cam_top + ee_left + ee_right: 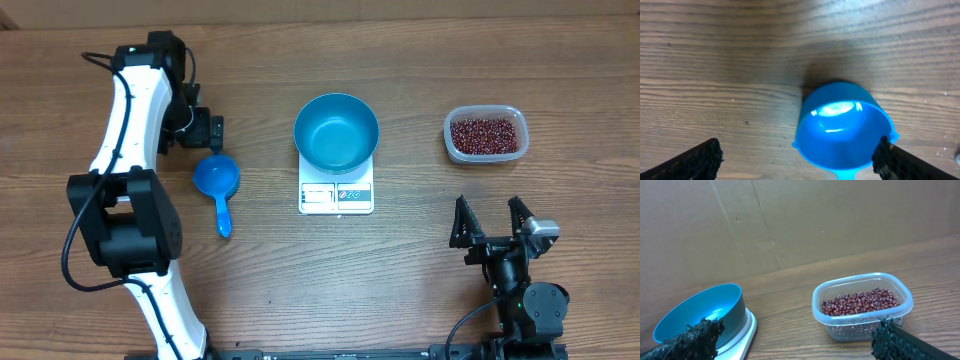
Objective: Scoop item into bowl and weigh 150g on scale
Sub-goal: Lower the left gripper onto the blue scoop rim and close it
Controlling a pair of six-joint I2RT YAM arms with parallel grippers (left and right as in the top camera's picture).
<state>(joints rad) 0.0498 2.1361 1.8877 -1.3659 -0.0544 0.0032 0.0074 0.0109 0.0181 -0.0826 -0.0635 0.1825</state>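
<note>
The bowl (336,132) sat on the scale (336,196) near the middle of the table (400,300). It covered the far part of the white platform, so that only the near strip with the display window and the small label showed. To the right of the scale and well apart from it, the beans (486,134) lay as a loose dark red-brown heap inside a clear plastic tub (484,156) with rounded corners. In the right wrist view the beans (860,302) filled the lower part of the tub (863,287), with the bowl (700,312) and one corner of the scale (747,330) off to the left and a brown cardboard wall (800,220) behind. To the left of the scale a small blue scoop (216,180) rested on the table with its cup facing up and its handle pointing toward the near edge. The left gripper (207,138) hung over the far side of the scoop with its jaws spread wide and nothing in them. In the left wrist view the cup of the scoop (840,130) lay between the two dark fingertips of the left gripper (797,161), nearer to the one on the right of the picture; whether that one touched the rim could not be told. The right gripper (491,222) stood at the near right of the table, on the near side of the tub and apart from it. Its jaws were likewise wide apart and held nothing, as the right wrist view (795,342) showed.
</note>
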